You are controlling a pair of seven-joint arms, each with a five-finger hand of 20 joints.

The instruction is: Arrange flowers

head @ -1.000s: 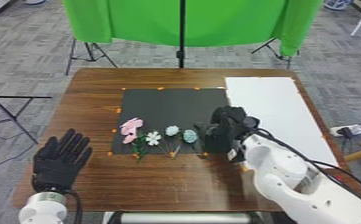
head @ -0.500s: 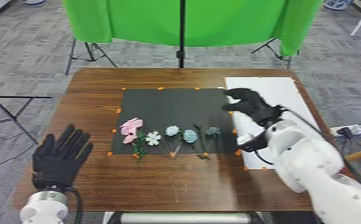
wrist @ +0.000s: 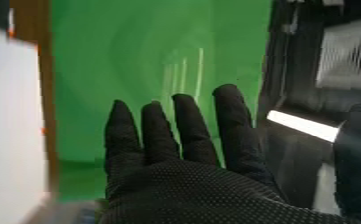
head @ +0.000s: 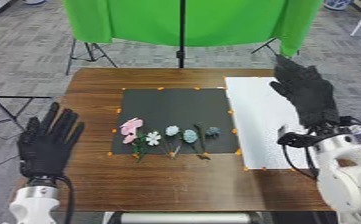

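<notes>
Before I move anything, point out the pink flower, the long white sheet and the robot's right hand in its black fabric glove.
Pink flower [head: 130, 125]: head view, on its petals.
Long white sheet [head: 258, 115]: head view, on its bare surface.
Right hand [wrist: 199, 187]: right wrist view, on its palm.

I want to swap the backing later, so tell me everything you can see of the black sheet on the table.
The black sheet is flat, four-sided and matte, and looks like paper or thin card. It lies on the brown table, just left of the white sheet, with small orange marks along its edges. Flowers rest across its near part, the pink one at the left end; a few stems run past the near edge. Neither hand touches it.
</notes>
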